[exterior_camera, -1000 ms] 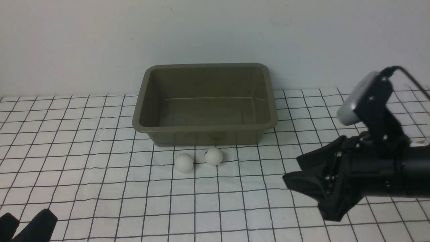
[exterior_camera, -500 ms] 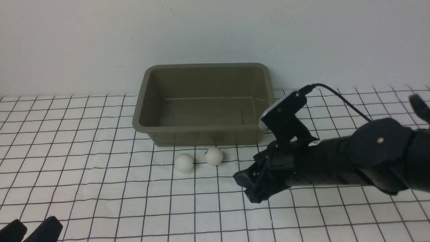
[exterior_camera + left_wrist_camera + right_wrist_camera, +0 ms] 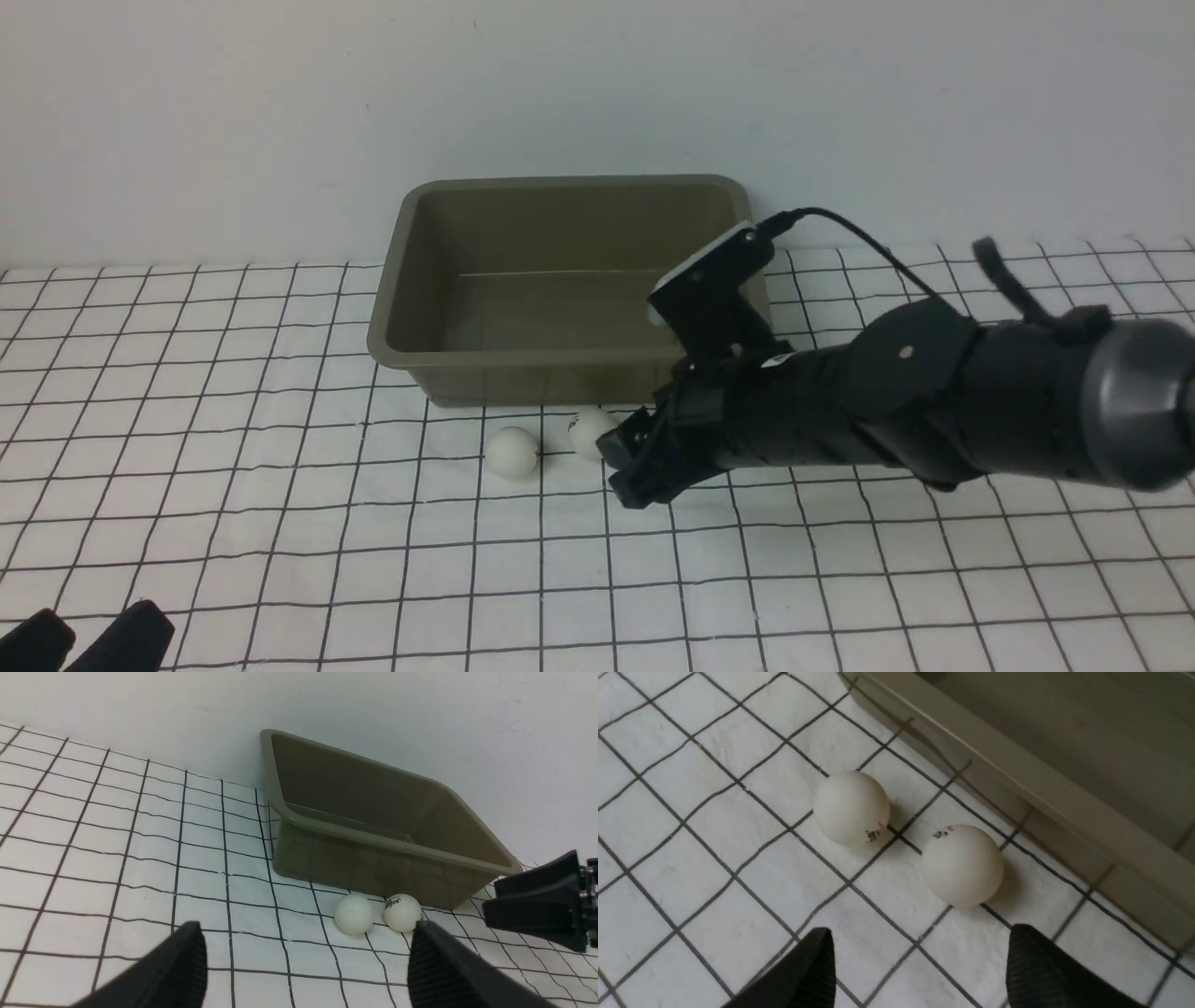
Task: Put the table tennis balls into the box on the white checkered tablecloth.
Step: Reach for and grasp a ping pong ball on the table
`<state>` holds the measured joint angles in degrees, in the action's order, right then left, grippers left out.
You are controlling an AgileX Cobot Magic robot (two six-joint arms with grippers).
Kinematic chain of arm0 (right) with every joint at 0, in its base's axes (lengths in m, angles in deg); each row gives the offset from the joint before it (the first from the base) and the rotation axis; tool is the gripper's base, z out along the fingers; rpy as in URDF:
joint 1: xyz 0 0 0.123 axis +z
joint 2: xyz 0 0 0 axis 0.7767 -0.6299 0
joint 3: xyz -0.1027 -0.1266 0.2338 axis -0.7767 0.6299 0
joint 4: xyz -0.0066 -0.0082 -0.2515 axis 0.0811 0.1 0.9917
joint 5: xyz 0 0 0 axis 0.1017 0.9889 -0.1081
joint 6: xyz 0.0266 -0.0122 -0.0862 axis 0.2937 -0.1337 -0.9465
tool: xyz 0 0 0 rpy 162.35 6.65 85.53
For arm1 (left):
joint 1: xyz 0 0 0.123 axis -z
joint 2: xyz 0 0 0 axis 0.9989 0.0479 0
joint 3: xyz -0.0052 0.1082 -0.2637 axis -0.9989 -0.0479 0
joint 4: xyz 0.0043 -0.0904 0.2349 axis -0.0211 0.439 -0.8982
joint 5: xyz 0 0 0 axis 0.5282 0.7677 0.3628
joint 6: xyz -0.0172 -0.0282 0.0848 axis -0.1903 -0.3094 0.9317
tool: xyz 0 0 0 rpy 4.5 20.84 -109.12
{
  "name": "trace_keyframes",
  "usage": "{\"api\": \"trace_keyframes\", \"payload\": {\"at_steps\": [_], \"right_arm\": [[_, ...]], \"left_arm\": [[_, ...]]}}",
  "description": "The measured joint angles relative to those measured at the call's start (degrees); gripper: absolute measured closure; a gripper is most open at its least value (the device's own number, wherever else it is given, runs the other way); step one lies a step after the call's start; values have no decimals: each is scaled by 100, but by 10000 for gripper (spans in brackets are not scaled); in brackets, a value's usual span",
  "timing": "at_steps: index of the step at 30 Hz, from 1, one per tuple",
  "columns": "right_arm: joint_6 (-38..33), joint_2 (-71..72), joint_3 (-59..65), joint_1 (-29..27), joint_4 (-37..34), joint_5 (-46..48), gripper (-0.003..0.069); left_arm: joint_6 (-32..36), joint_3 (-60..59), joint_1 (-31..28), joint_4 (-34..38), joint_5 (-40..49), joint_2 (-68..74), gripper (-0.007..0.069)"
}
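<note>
Two white table tennis balls lie side by side on the white checkered tablecloth point(image 3: 280, 485), just in front of the olive-brown box point(image 3: 569, 356). One ball point(image 3: 512, 453) is on the left. The other ball point(image 3: 586, 429) is on the right, partly covered by my right gripper point(image 3: 624, 469). In the right wrist view that gripper point(image 3: 920, 945) is open and empty, low over the cloth. The nearer ball point(image 3: 962, 865) lies just ahead of its gap and the other ball point(image 3: 852, 808) farther off. My left gripper point(image 3: 84, 639) is open at the near left corner, far from the balls point(image 3: 353, 913).
The box is empty and stands against the white back wall. Its front wall point(image 3: 1045, 793) rises right behind the balls. My right arm point(image 3: 934, 401) stretches across the right half of the cloth. The cloth is slightly wrinkled.
My right arm has swept left across the cloth from the right edge to the balls, and its jaws have gone from half open to wider open. The left gripper has barely moved.
</note>
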<state>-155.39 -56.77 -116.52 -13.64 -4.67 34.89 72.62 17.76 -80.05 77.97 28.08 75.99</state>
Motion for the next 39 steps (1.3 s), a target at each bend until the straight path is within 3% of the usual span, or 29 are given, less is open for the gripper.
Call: {"api": "trace_keyframes", "payload": {"at_steps": [11,39], "right_arm": [[0,-775,-400,64,-370,-501,210],[-24,-1714,-1233,64,-1010,-620,211]], "left_arm": [[0,0,0,0,0,0,104],[143,0,0,-6,-11,5,104]]}}
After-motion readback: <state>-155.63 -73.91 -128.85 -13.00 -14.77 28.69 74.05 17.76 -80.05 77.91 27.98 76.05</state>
